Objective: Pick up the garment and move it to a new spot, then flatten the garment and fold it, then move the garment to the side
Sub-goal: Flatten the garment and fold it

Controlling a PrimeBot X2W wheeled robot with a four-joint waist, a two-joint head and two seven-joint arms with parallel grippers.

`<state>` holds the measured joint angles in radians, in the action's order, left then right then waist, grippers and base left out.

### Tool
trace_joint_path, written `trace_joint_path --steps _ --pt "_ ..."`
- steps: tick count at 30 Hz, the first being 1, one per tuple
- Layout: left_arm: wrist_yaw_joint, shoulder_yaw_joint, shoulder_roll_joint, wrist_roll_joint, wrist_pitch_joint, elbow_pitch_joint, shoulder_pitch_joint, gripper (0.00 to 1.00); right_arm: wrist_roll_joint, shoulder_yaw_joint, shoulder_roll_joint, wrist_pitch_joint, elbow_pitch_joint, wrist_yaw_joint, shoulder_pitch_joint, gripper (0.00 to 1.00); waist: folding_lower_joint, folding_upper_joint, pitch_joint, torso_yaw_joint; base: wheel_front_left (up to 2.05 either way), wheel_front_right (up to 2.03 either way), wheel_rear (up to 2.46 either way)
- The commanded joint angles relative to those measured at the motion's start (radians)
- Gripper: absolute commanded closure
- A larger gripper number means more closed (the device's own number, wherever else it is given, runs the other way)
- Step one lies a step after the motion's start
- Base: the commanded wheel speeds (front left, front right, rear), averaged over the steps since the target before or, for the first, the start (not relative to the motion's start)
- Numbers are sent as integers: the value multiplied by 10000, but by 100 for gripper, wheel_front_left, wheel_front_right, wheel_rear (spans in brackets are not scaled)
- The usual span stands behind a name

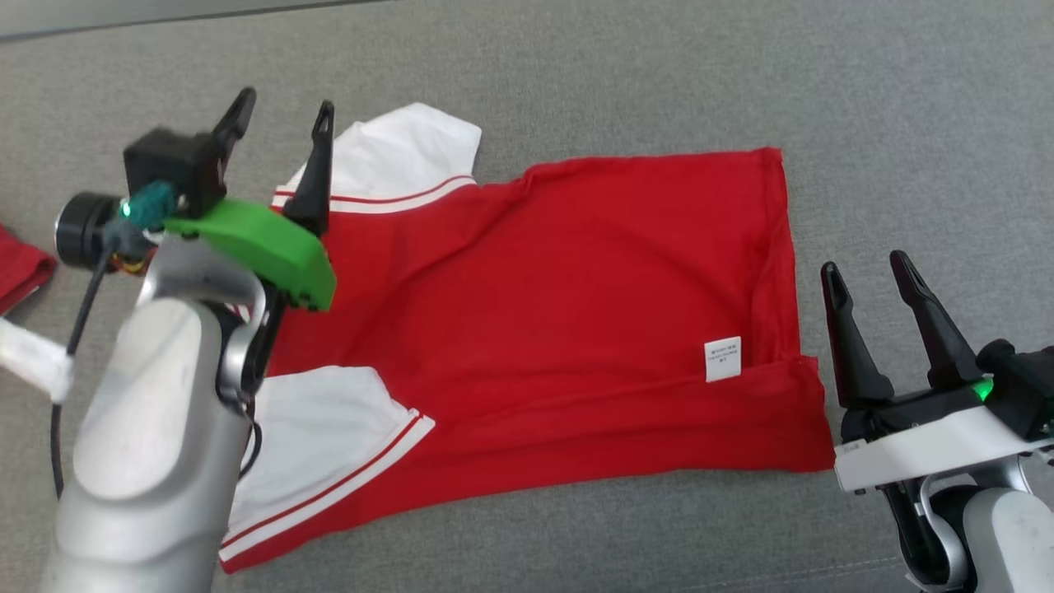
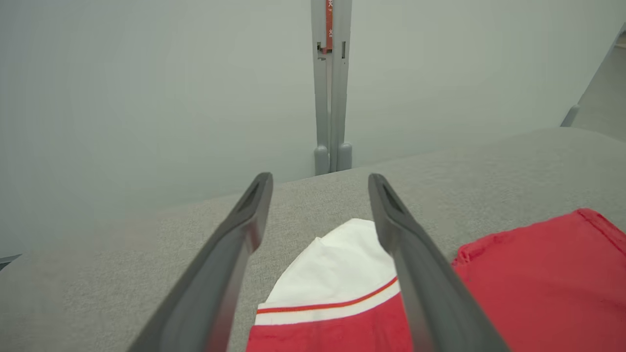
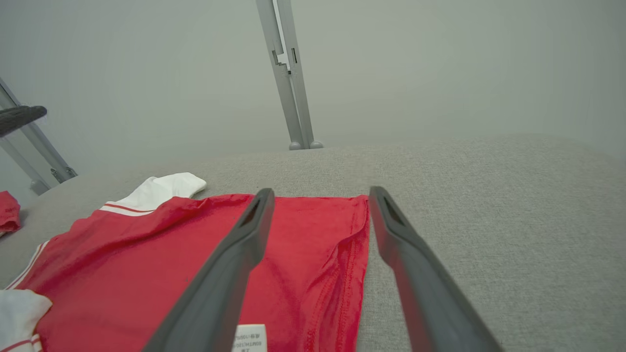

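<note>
The garment (image 1: 560, 321) is a red T-shirt with white, red-striped sleeves, spread flat on the grey cloth surface with its neck end to the left and its hem to the right. A white label (image 1: 722, 360) shows near the hem. My left gripper (image 1: 284, 123) hovers open above the far white sleeve (image 2: 337, 269), holding nothing. My right gripper (image 1: 869, 276) stands open just right of the hem (image 3: 359, 254), with nothing between its fingers. The garment (image 3: 146, 264) fills the lower left of the right wrist view.
Another red cloth (image 1: 20, 268) lies at the far left edge, also seen small as a red cloth (image 3: 9, 212). A grey upright post (image 2: 331, 88) stands behind the surface's far edge. Bare grey surface (image 1: 906, 123) stretches beyond and right of the shirt.
</note>
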<state>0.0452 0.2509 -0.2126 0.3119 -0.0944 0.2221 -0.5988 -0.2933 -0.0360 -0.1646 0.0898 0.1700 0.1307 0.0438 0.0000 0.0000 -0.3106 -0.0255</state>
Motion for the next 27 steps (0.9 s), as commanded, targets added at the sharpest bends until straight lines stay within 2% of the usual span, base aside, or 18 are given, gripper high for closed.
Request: trace_joint_path --steps 1,7,13,14,15,21,27 --pt "137 -3 -32 105 -70 583 -711 0 -15 -63 -28 93 -52 0 274 0 0 0 -925 -490 0 0 0" --pt "601 365 5 241 -484 3783 -2775 0 -167 -410 -39 322 -493 0 819 0 0 0 -1594 -1054 0 0 0" --pt "767 710 -8 359 -764 6268 -3819 0 -358 -596 -127 567 -1043 0 1254 0 0 0 -1916 -1314 0 0 0" --pt "767 724 2 396 -733 6599 -3947 64 -387 -609 -161 628 -1166 0 1334 0 0 0 -1931 -1332 0 0 0" --pt "772 719 31 445 -718 6844 -4038 100 -447 -608 -202 654 -1268 0 1415 0 0 0 -1946 -1340 0 0 0" --pt "811 863 142 544 -112 7889 -4377 100 -863 -539 -567 774 -2261 -1 2380 0 0 0 -2075 -1165 0 0 0" --pt "832 1095 464 621 601 8238 -4702 100 -1282 -895 -1116 764 -3516 0 3729 0 0 0 -2284 -588 0 0 0"
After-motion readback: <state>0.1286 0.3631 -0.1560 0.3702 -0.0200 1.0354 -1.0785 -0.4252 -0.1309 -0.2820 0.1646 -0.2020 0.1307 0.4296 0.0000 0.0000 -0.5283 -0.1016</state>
